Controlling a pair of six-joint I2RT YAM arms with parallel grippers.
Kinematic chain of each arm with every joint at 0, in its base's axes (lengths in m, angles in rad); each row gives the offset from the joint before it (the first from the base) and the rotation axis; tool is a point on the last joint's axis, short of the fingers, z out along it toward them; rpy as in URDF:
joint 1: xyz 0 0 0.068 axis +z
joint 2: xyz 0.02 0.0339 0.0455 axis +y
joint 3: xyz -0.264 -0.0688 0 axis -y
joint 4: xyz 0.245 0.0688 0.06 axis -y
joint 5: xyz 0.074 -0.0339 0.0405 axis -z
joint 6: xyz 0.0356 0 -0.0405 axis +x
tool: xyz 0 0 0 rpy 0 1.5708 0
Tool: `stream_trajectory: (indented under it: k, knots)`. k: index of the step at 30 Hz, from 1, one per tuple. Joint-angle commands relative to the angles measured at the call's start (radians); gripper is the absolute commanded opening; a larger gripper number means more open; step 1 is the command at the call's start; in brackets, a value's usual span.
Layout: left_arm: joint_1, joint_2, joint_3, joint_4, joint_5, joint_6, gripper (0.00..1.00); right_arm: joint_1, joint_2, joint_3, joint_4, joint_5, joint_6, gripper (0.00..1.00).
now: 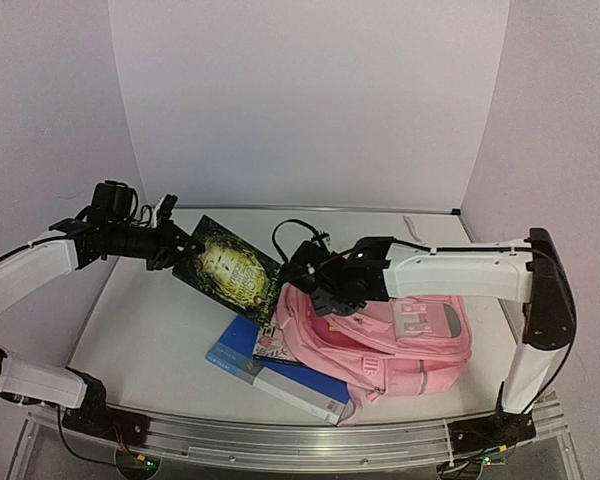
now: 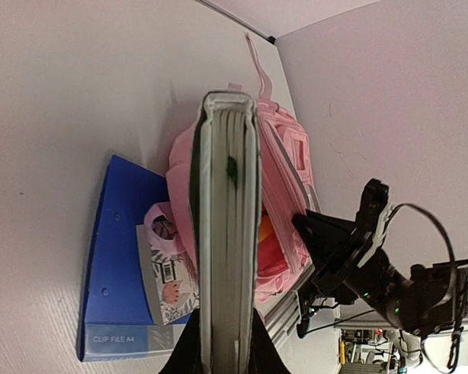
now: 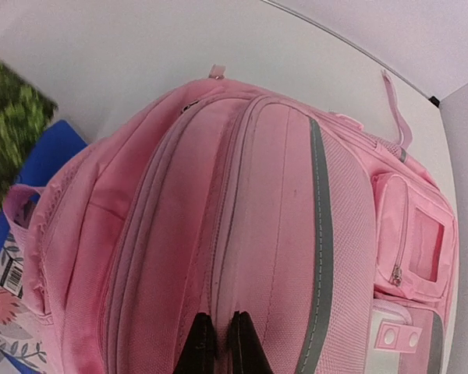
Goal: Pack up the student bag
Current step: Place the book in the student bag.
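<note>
The pink student bag (image 1: 410, 335) lies at the right of the table, its top facing left. My right gripper (image 1: 316, 285) is shut on a fold of fabric along the bag's top edge; in the right wrist view the fingertips (image 3: 203, 343) pinch that seam of the bag (image 3: 281, 218). My left gripper (image 1: 183, 252) is shut on a dark green book (image 1: 227, 264), held tilted in the air left of the bag. In the left wrist view the book (image 2: 228, 210) is edge-on between my gripper (image 2: 225, 349), pointing at the bag's opening (image 2: 271, 249), which shows red and orange inside.
A blue clip file (image 1: 265, 372) lies flat by the bag's lower left, partly under it. A small floral notebook (image 1: 273, 345) rests on the file. The metal rail (image 1: 280, 440) runs along the near edge. White walls close the back and sides.
</note>
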Motion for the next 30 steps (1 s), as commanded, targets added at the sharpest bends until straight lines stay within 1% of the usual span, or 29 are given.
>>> stream_trajectory:
  k: [1,3,5,12,15,20,25,30]
  knots:
    - [-0.075,-0.052,0.005,0.188,-0.007,-0.146,0.0,-0.021,-0.223,-0.008,0.131,0.023,0.039,0.0]
    - [-0.09,-0.058,-0.055,0.327,-0.006,-0.236,0.0,-0.027,-0.278,-0.037,0.173,0.014,0.05,0.0]
    - [-0.11,-0.055,-0.096,0.422,-0.014,-0.3,0.0,-0.03,-0.315,-0.06,0.205,0.012,0.064,0.0]
    - [-0.225,0.002,-0.151,0.584,-0.057,-0.405,0.0,-0.031,-0.351,-0.085,0.249,0.015,0.087,0.0]
    - [-0.272,0.025,-0.164,0.625,-0.107,-0.422,0.0,-0.032,-0.352,-0.092,0.266,0.011,0.091,0.0]
    - [-0.322,0.082,-0.197,0.739,-0.158,-0.479,0.0,-0.032,-0.355,-0.101,0.295,0.002,0.097,0.0]
    - [-0.402,0.145,-0.191,0.807,-0.318,-0.498,0.0,-0.032,-0.374,-0.142,0.361,-0.03,0.103,0.0]
    - [-0.496,0.264,-0.148,0.932,-0.451,-0.529,0.0,-0.031,-0.368,-0.168,0.41,-0.057,0.113,0.0]
